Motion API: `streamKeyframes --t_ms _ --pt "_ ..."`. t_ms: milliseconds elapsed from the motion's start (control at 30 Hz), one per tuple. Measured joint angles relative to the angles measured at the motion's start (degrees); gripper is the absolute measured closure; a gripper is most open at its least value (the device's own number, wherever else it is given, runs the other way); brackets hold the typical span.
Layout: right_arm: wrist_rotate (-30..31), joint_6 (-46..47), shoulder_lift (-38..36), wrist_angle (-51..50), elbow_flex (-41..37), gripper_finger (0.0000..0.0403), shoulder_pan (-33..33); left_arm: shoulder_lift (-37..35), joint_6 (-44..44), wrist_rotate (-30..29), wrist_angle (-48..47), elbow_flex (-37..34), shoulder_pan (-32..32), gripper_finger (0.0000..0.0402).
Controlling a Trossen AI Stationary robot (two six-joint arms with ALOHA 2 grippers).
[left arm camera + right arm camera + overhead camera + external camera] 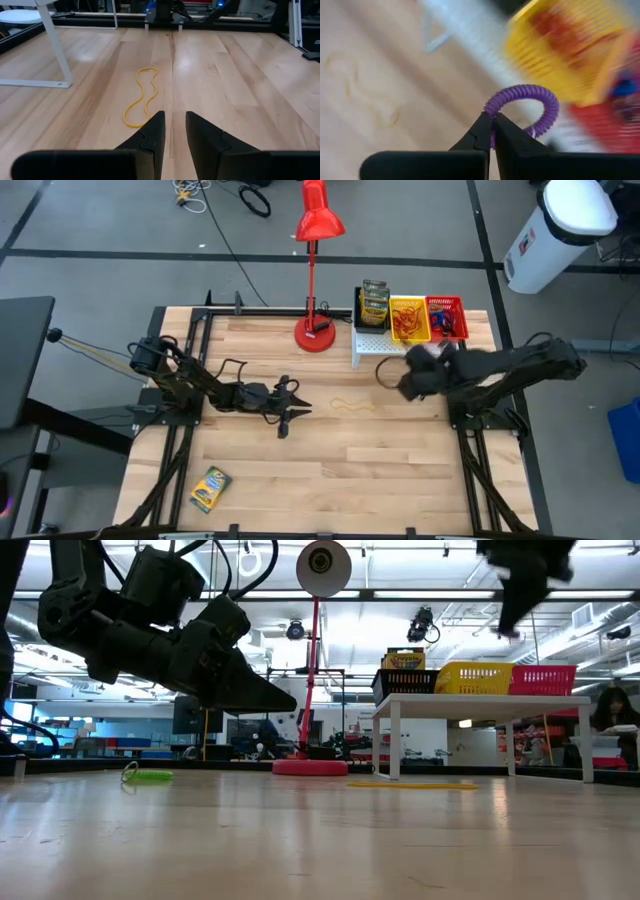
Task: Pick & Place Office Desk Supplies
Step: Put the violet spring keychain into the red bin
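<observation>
Right hand (492, 131) clamped; left hand (174, 131) parted

Light: bright, even, from ceiling lamps in low view.
Glare: soft shine on the table (210, 65).
Blur: right wrist view strongly smeared; right arm also blurred.

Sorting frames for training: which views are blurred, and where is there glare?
Right wrist view: heavy motion blur on the bins, though the purple loop in the right gripper stays sharp. High view: right arm smeared. Low view: bright ceiling lights behind. Left wrist view: sharp.
</observation>
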Motion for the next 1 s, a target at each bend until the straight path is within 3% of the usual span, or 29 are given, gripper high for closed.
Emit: streamKeyframes --t_ms 167,300,467,567,767,1000 --pt "6.31 -0.9 -0.11 -12.04 10.06 0.039 -7.59 0.0 -0.13 0.02 -0.02 0.0 0.0 0.0319" --pt "5.75 -13.09 -1.71 -8.07 9.95 0.0397 -21.26 0.0 -0.25 0.02 -0.02 0.0 0.0 0.0319" --pt "-1.48 -29.45 -1.92 -0.02 8.36 0.039 -41.7 0.0 -0.22 0.02 -0.15 0.0 0.0 0.0319" --pt "-8.06 -36.01 -1.78 6.02 7.98 0.0389 -49.6 0.0 0.01 0.02 -0.15 0.0 0.0 0.0319" --pt "-11.56 -38.64 -0.41 6.19 7.98 0.0376 -55.54 0.0 -0.23 0.02 -0.15 0.0 0.0 0.0319" --pt "-12.84 -37.82 1.95 7.29 4.57 0.034 -55.68 0.02 -0.48 0.03 -0.15 0.0 0.0 0.0319"
